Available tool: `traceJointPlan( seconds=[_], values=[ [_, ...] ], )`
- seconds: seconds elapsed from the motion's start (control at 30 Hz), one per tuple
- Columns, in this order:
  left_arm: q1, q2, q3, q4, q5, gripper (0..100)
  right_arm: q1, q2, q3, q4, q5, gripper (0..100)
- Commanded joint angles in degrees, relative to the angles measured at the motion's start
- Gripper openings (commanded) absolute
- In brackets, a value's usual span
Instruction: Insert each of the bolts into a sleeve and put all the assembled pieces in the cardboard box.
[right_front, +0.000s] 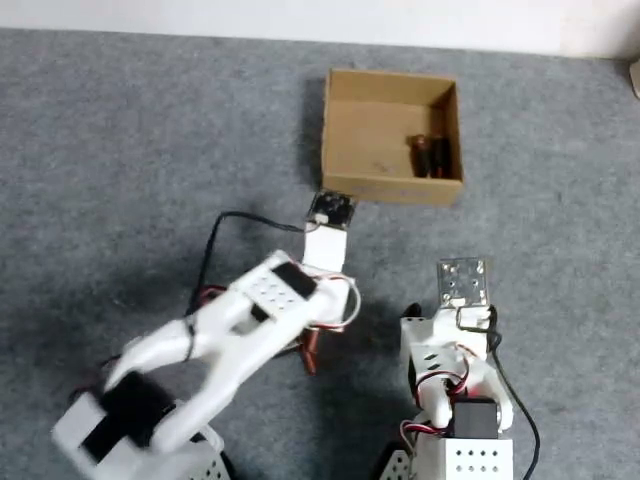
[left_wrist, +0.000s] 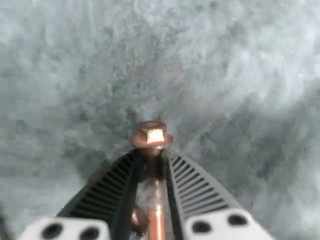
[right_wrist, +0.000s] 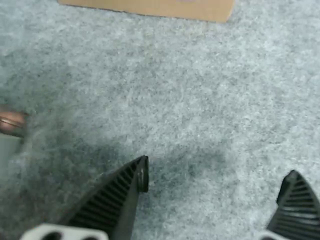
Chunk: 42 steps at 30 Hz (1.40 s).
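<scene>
My left jaws are clamped on the copper bolt (left_wrist: 151, 136), its hex head jutting just past their tips, while my right jaws gape wide over the grey surface (right_wrist: 200, 100), the cardboard box (right_wrist: 150, 7) well beyond them.

Soft, even light falls from above on the grey carpet (right_front: 120, 150). A dim, diffuse shadow spreads under the left arm (right_front: 240, 320). The bolt (left_wrist: 151, 135) head shines mildly, and the carpet just beneath it lies in darker shadow.

A copper hex-head bolt (left_wrist: 151, 136) sits clamped between the fingers (left_wrist: 112, 186); two dark pieces (right_front: 431, 155) lie inside the cardboard box (right_front: 390, 190).
</scene>
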Motion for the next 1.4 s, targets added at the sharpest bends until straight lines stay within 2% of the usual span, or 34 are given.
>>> traceJointPlan(
  seconds=[0.0, 0.1, 0.33, 0.43, 0.6, 0.77, 0.9, 1.03, 1.2, 1.37],
  values=[
    [-2.6, -14.3, 3.2, 2.4, -4.9, 0, -0.3, -0.3, 5.1, -1.0, 0.8, 37.5],
    [-7.3, -25.2, 8.0, 2.4, -5.2, 0, -0.3, -0.3, 5.1, -1.0, 0.8, 37.5],
    [-24.4, -50.2, 16.7, 2.5, -5.2, 0, -0.3, -0.3, 5.1, -1.1, 0.4, 37.5],
    [-29.6, -57.8, 17.6, 6.3, -6.8, 0, -0.3, -0.3, 5.1, -1.7, 0.4, 37.5],
    [-38.4, -61.0, 17.0, 15.9, -8.2, 0, -1.9, -0.1, 2.2, 0.8, 0.5, 37.5],
    [-47.3, -61.5, 17.1, 16.5, -8.1, 0, -7.1, 0.8, -5.8, 2.2, 0.8, 37.5],
    [-50.2, -61.3, 17.1, 16.5, -8.0, 0, -8.7, 10.0, -13.7, 2.2, 1.6, 37.5],
    [-51.6, -61.4, 17.1, 16.5, -8.0, 0, -13.5, 27.9, -26.5, 5.1, 2.1, 37.5],
    [-54.7, -61.5, 17.0, 16.5, -8.1, 0, -28.0, 52.4, -48.0, 18.0, 8.7, 37.5],
    [-59.5, -61.5, 17.0, 16.5, -8.4, 0, -41.6, 67.6, -55.0, 15.1, 11.2, 37.5]
  ],
)
